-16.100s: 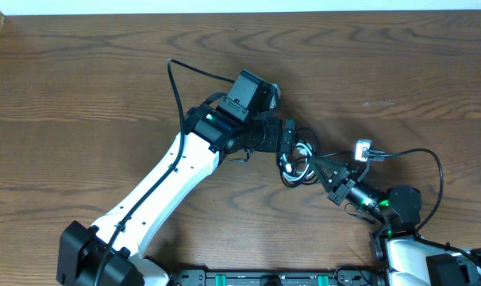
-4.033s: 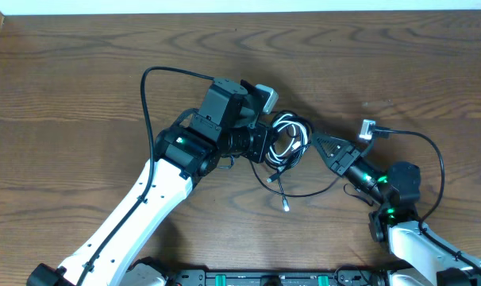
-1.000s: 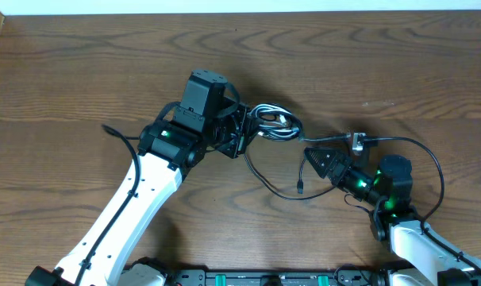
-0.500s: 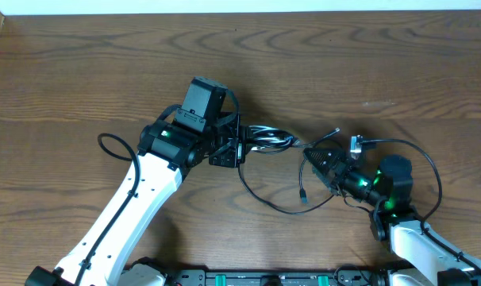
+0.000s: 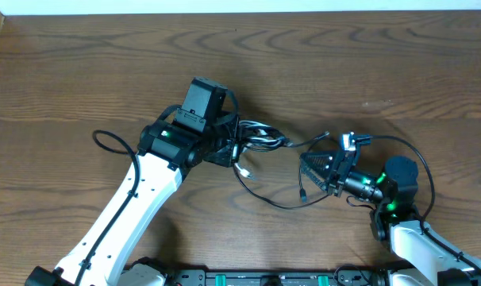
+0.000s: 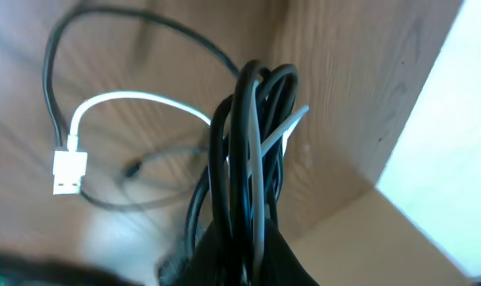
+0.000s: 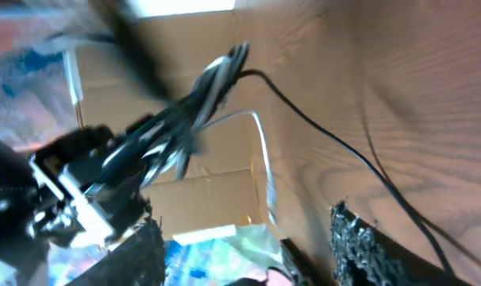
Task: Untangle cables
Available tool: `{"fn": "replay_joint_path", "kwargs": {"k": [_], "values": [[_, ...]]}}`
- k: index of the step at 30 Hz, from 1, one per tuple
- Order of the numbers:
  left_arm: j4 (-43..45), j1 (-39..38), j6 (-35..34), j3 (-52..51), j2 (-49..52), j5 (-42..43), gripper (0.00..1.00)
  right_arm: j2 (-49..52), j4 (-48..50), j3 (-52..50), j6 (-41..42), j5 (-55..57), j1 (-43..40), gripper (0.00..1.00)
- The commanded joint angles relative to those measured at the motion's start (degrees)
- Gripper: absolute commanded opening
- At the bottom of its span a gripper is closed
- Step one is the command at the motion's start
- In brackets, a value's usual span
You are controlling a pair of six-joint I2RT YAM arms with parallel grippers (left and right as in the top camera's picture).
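- We saw the left fingers [image 6: 217, 262] clamped on the looped bundle of thin black cables [image 6: 248, 143], a short white cable [image 6: 137, 97] trailing beyond them.
- The right fingers [image 7: 359, 242] stood apart, a loose black strand [image 7: 328, 135] just ahead.

The overhead view is sharp and evenly lit, with soft shadows on the table [image 5: 82, 79]. Both wrist views are blurred; the cables [image 6: 248, 159] look soft beside an overexposed white patch.

Robot lab: two-arm wooden table [image 5: 66, 63]
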Motion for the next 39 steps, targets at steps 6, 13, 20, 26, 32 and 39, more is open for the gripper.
{"fn": "replay_joint_path", "kwargs": {"k": [6,13,20,26,32,39], "values": [[5.68,0.15,52.15,0.31,-0.83,-8.11,0.08,-0.2,0.26,0.17,-15.26,-1.92,-0.13,0.63],[7.96,0.11,76.11,0.31,-0.83,0.02,0.08,-0.2,2.69,0.17,-16.09,-2.54,-0.13,0.6],[8.04,0.11,84.32,0.31,-0.83,3.74,0.08,-0.2,12.0,0.17,-16.11,-4.33,-0.13,0.58],[8.24,0.11,87.3,0.31,-0.83,10.67,0.08,-0.2,15.08,0.2,-14.95,-1.14,-0.13,0.53],[8.09,-0.09,90.29,0.31,-0.83,11.47,0.08,-0.2,18.08,0.2,-1.84,1.49,-0.11,0.46],[9.05,-5.97,94.75,0.26,-0.5,7.56,0.08,-0.2,25.57,0.2,11.23,9.35,1.7,0.47]]}}
